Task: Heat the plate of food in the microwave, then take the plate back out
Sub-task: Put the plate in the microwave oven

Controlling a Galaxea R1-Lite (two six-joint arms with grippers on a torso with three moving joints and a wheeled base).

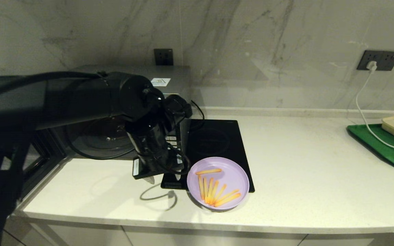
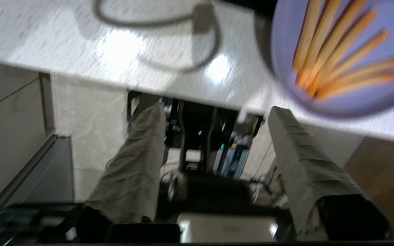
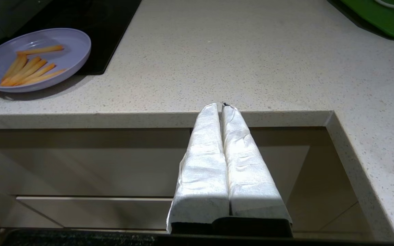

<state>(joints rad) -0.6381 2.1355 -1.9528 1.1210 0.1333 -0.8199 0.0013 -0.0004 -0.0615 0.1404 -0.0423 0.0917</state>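
Plate of food (image 1: 218, 182), lilac, lay partly on the induction hob (image 1: 217, 143), just beside the left gripper (image 2: 214, 112), whose fingers stood apart, empty.

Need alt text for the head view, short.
The left gripper hangs open over the white counter, just left of a lilac plate of fries that sits partly on a black induction hob. Behind the arm stands the microwave, door open; a green tray lies far right.

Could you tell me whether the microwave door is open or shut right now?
Open: the microwave cavity and its turntable are exposed, and the door hangs swung outward.
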